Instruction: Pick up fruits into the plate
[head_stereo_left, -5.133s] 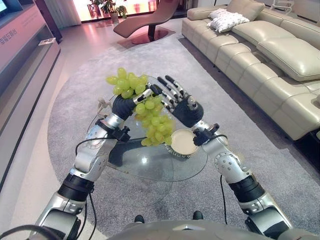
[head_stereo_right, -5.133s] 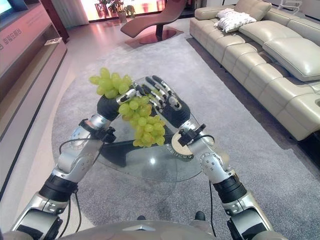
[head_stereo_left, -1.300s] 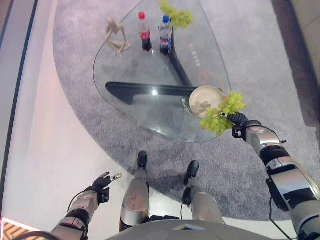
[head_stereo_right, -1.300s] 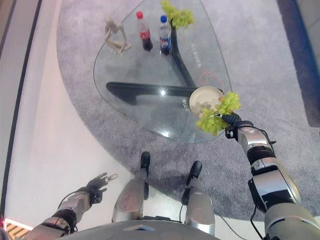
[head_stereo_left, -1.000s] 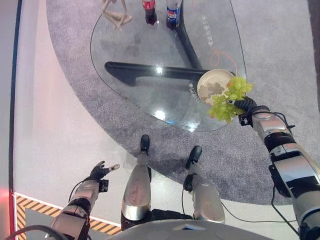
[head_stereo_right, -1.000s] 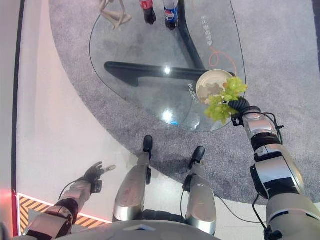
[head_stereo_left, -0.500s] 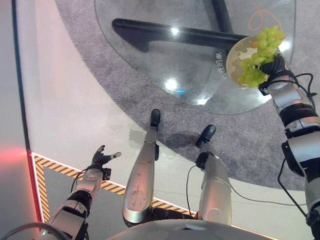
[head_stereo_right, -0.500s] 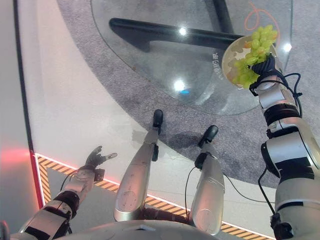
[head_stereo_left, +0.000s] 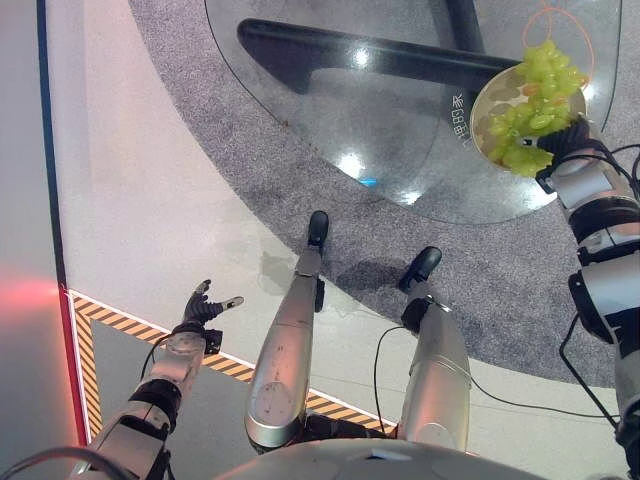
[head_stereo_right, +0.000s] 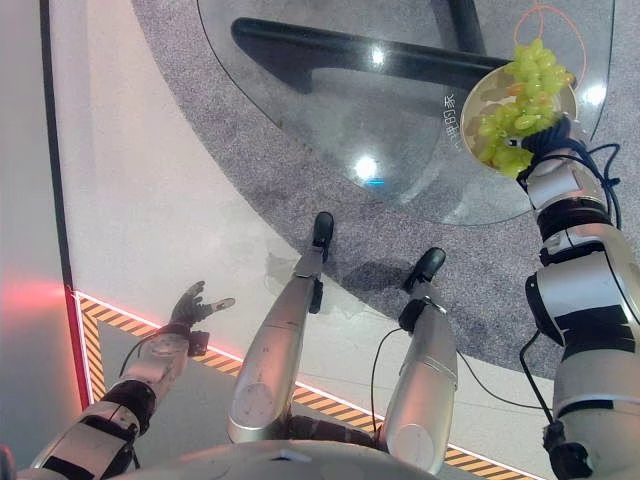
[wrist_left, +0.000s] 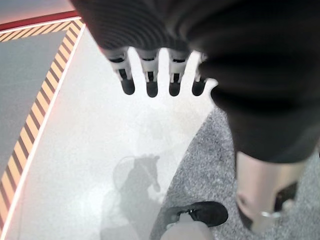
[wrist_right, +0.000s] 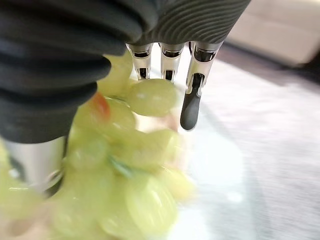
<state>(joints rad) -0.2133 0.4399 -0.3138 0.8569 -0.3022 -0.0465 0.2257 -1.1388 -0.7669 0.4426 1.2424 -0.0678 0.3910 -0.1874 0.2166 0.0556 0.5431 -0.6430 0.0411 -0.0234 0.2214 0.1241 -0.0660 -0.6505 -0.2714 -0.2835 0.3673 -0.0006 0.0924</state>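
1. Room, largest first: pale polished floor (head_stereo_left: 150, 180) down the left of the frame, with an orange-and-black striped floor marking (head_stereo_left: 110, 318) at lower left and grey carpet (head_stereo_left: 250, 170) curving across the upper middle.
2. Rounded glass table (head_stereo_left: 400, 130) on a black base, upper right.
3. Changed over the last second: bunch of green grapes (head_stereo_left: 535, 110) brought from the table's edge to right over the round cream plate (head_stereo_left: 480, 105), upper right.
4. Right hand (head_stereo_left: 568, 135) opening around the grapes; not yet released.
5. Judged near completion: lowering and letting go remain.
6. Left hand (head_stereo_left: 203, 305) idle at lower left, fingers spread and empty.
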